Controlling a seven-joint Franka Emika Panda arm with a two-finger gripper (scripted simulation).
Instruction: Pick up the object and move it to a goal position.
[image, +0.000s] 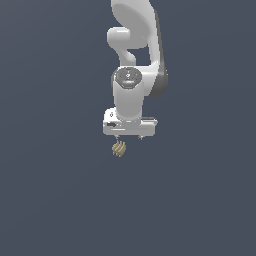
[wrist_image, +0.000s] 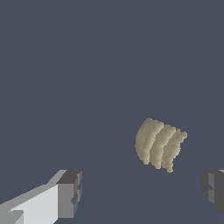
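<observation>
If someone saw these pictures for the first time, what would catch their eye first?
Most likely the white arm, reaching down the middle of the exterior view against a plain dark ground. Next, the small tan ridged object just under the gripper; the wrist view shows it between the open fingers, ungripped.

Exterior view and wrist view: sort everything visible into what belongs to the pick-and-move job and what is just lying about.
Belongs to the job:
- tan ridged object, on the surface, apart from the fingers
- gripper, jaws wide open, above the object

Just lying about:
- nothing; only the plain dark surface
</observation>
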